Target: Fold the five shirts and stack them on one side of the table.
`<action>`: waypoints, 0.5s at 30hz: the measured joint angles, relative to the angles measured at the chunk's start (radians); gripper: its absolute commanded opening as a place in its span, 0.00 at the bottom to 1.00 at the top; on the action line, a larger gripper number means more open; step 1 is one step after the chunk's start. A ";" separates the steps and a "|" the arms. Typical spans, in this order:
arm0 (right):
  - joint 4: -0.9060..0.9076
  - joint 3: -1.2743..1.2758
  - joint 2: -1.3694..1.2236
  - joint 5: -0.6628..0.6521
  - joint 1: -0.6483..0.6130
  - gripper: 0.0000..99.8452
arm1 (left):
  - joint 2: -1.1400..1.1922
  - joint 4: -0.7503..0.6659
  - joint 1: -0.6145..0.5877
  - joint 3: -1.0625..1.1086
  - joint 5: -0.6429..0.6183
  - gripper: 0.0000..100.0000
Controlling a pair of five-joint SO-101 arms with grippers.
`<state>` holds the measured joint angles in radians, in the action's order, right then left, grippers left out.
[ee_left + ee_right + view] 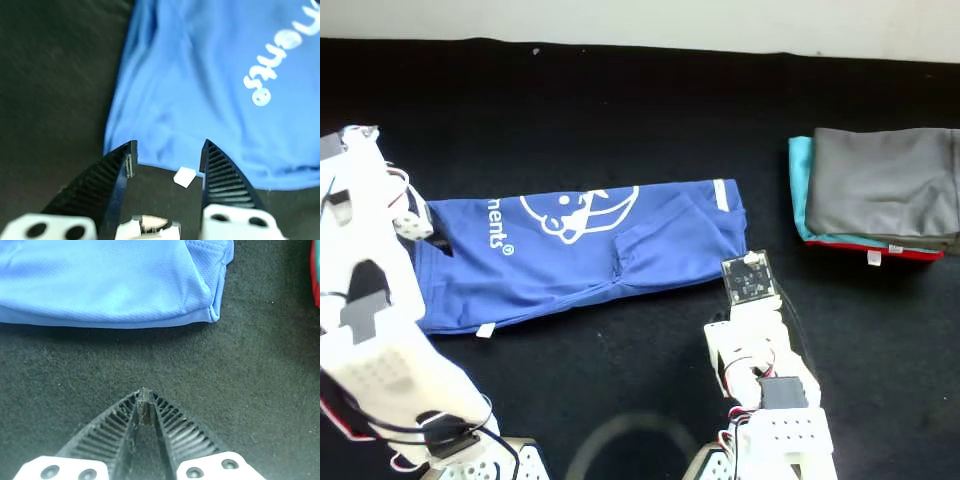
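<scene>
Spread wide at the left gripper [169, 147] — ribbed black fingers [220, 170] apart, gripping nothing, poised over the near hem of the blue shirt [590, 255], a small white tag [185, 176] between them; contact with the cloth impossible to tell. Pinched fully together at the right gripper [145, 394], closed on nothing, above bare black table felt [240, 365] just short of the shirt's folded corner. Smooth fine-mesh blue fabric with white print, folded into a long band, lying a little toward 9 o'clock from the table's middle in the high view, stretched along the 9-to-3 line. Over at 2 o'clock, well apart — a neat stack of folded shirts [885, 195], grey on top, teal and red edges beneath, near the table's side. Open dark felt from 10 to 1 o'clock beyond the shirt, and between shirt and stack.
</scene>
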<state>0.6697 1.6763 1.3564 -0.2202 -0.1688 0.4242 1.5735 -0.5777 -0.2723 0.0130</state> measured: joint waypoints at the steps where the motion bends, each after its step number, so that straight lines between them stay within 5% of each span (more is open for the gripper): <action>1: 0.000 0.000 0.000 0.000 0.000 0.01 | 0.037 0.000 -0.002 -0.031 0.000 0.22; 15: 0.000 0.000 0.000 0.000 0.000 0.01 | 0.390 0.043 -0.002 -0.316 0.032 0.22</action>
<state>0.6697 1.6763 1.3564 -0.2202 -0.1688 0.8140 1.6164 -0.5792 -0.5884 0.0453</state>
